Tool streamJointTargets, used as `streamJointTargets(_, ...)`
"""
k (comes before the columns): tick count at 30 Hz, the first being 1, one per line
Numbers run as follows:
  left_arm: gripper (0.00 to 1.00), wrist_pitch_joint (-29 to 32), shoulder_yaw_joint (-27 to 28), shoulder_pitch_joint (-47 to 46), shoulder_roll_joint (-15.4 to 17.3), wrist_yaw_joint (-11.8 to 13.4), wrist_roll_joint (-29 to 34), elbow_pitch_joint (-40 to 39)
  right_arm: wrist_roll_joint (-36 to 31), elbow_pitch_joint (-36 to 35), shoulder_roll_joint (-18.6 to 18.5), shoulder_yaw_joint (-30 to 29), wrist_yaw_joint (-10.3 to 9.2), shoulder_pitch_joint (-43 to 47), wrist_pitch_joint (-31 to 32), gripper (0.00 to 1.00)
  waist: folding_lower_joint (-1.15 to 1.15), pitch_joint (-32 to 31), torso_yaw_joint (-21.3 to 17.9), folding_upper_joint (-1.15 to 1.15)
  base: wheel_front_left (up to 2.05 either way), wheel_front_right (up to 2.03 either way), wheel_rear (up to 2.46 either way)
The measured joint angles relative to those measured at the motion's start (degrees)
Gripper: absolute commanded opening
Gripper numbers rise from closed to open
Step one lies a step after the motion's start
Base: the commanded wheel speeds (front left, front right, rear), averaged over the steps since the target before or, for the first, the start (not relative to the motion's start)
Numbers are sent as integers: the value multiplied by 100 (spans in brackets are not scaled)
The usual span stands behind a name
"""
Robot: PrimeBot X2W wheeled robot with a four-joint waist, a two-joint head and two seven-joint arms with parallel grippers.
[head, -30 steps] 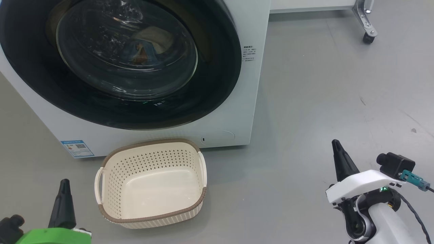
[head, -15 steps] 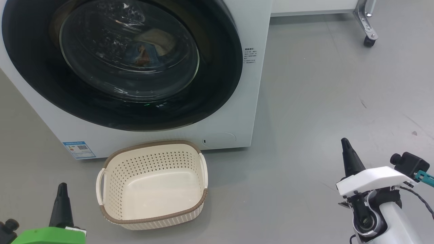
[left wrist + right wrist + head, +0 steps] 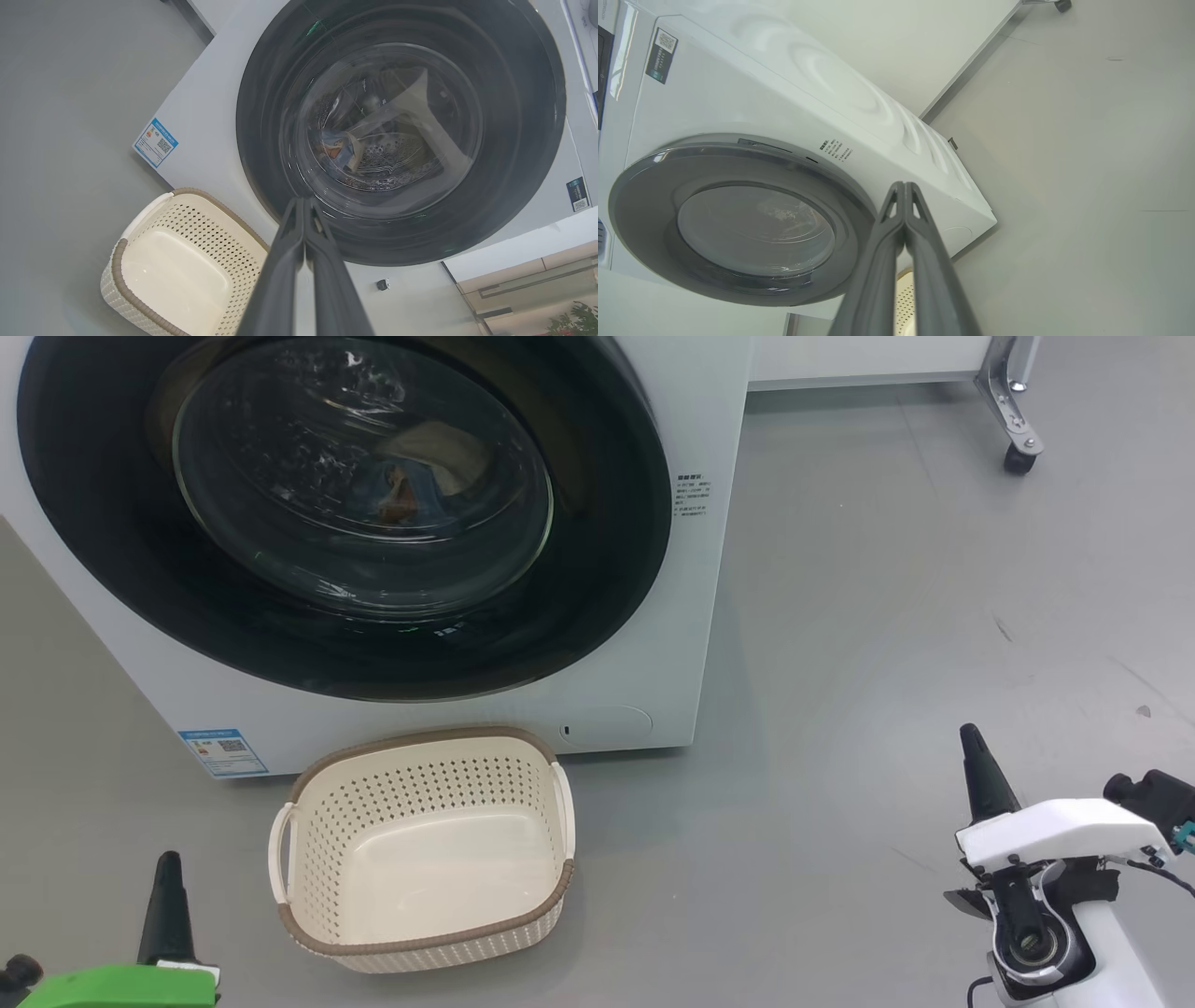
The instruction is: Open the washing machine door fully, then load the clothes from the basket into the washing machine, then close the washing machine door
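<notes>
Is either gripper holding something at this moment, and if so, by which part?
Nothing is held. The left gripper and the right gripper are both shut on nothing.

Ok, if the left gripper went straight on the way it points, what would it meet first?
Probably the washing machine door: the shut left gripper lines up with the lower part of its black rim. Depth is unclear.
</notes>
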Motion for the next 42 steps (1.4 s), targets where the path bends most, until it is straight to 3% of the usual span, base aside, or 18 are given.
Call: streamJointTargets(42,0,757,525,-124,-387,102,-2452,268,2669,-380,260,-1057,-90,233,850,0,0,-171,84,0,0,0,0)
